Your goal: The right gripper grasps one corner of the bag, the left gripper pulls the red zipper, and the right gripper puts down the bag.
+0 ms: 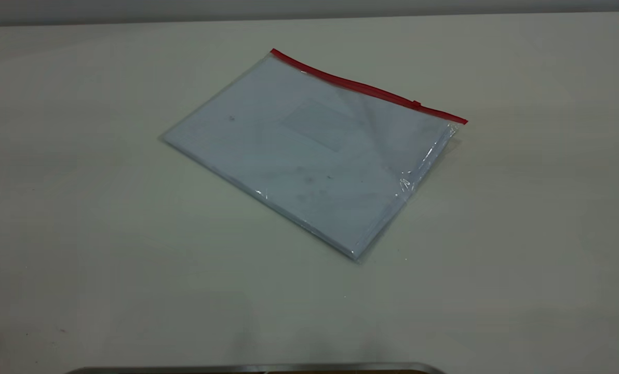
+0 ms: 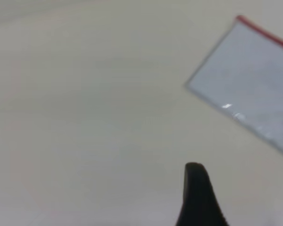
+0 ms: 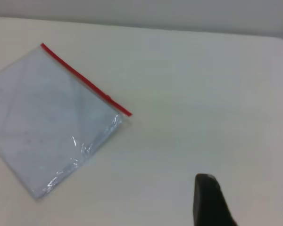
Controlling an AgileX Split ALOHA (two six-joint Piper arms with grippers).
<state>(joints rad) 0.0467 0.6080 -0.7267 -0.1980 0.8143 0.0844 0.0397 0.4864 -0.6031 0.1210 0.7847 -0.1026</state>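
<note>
The bag [image 1: 309, 150], a clear flat pouch with white sheets inside, lies flat on the table. The red zipper [image 1: 361, 87] runs along its far edge, with the small slider tab [image 1: 416, 104] near the right end. The corner of the bag [image 1: 460, 122] rests on the table. Neither gripper shows in the exterior view. The left gripper [image 2: 247, 188] is off the bag [image 2: 254, 80], with one finger [image 2: 198, 193] in view and nothing beside it. The right gripper [image 3: 247, 193] is open and empty, away from the bag [image 3: 47, 117] and its zipper [image 3: 85, 80].
The pale table [image 1: 107, 234] extends on all sides of the bag. Its far edge meets a grey wall [image 1: 309, 8]. A metal strip [image 1: 257, 369] lies along the near edge of the exterior view.
</note>
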